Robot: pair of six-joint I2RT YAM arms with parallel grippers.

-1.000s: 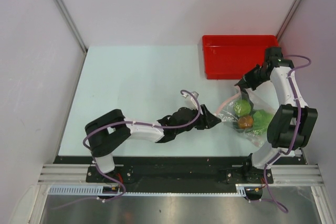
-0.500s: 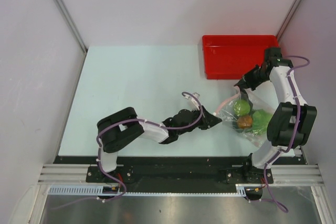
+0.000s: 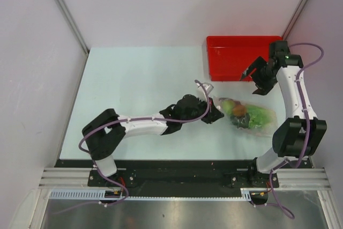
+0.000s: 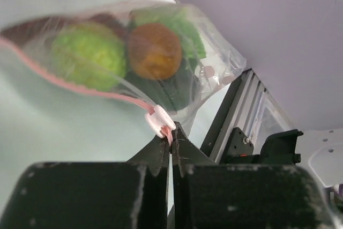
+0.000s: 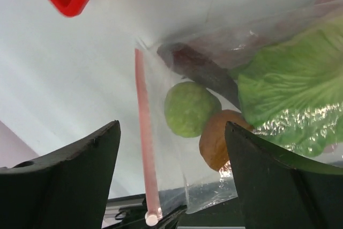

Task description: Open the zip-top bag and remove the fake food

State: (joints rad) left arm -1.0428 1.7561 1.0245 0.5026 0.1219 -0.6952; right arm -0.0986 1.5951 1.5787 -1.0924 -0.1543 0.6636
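The clear zip-top bag (image 3: 247, 116) hangs by its left corner with the fake food inside: a light green fruit (image 4: 88, 60), an orange-brown fruit (image 4: 154, 51), a lettuce piece (image 5: 289, 89) and a dark fish (image 5: 203, 71). My left gripper (image 3: 216, 115) is shut on the pinkish zip strip's end at the bag's left corner, just below the white slider (image 4: 159, 122). My right gripper (image 3: 256, 76) hangs open above the bag's far side, holding nothing. In the right wrist view the zip strip (image 5: 143, 148) runs between the spread fingers of that gripper (image 5: 171, 127), well below them.
A red tray (image 3: 214, 57) stands at the back right, just beyond the right gripper. The right arm's base and elbow (image 3: 292, 135) sit close to the bag's right end. The table's near edge rail (image 3: 182, 162) runs below the bag.
The right gripper opened, let go of the bag and rose toward the red tray. The bag's released side dropped. The left gripper closed on the zip end.
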